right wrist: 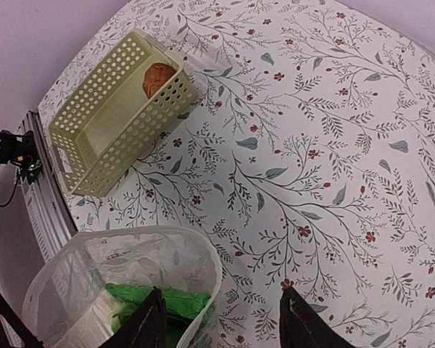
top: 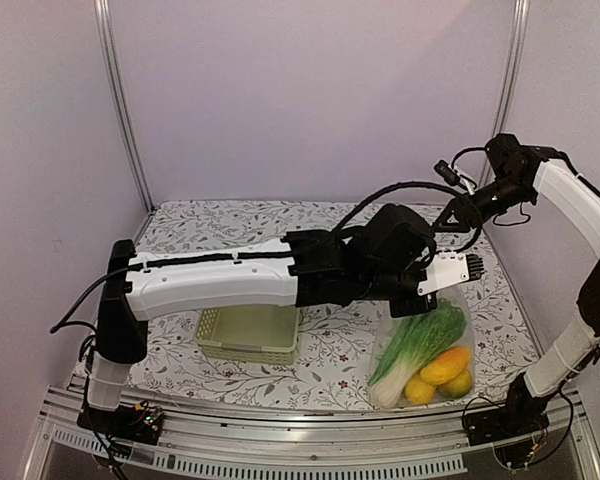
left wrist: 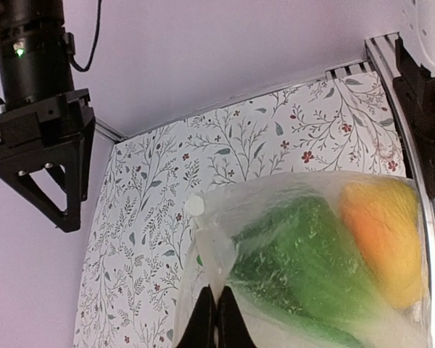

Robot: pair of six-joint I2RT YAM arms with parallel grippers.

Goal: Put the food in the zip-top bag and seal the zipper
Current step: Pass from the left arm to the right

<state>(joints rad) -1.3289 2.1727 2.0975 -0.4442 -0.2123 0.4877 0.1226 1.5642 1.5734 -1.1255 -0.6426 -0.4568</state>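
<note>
The clear zip-top bag lies at the front right, holding a green leafy vegetable, an orange fruit and yellow fruits. My left gripper is shut on the bag's upper edge; in the left wrist view the black fingertips pinch the plastic beside the vegetable and the orange fruit. My right gripper hovers open above the bag. In the right wrist view the bag's mouth stands open, its whitish zipper rim between the fingers. A reddish-brown food lies in the basket.
The pale green lattice basket stands left of the bag under my left arm, and shows in the right wrist view. The floral tablecloth covers the table. Metal frame posts and a wall close the back and sides.
</note>
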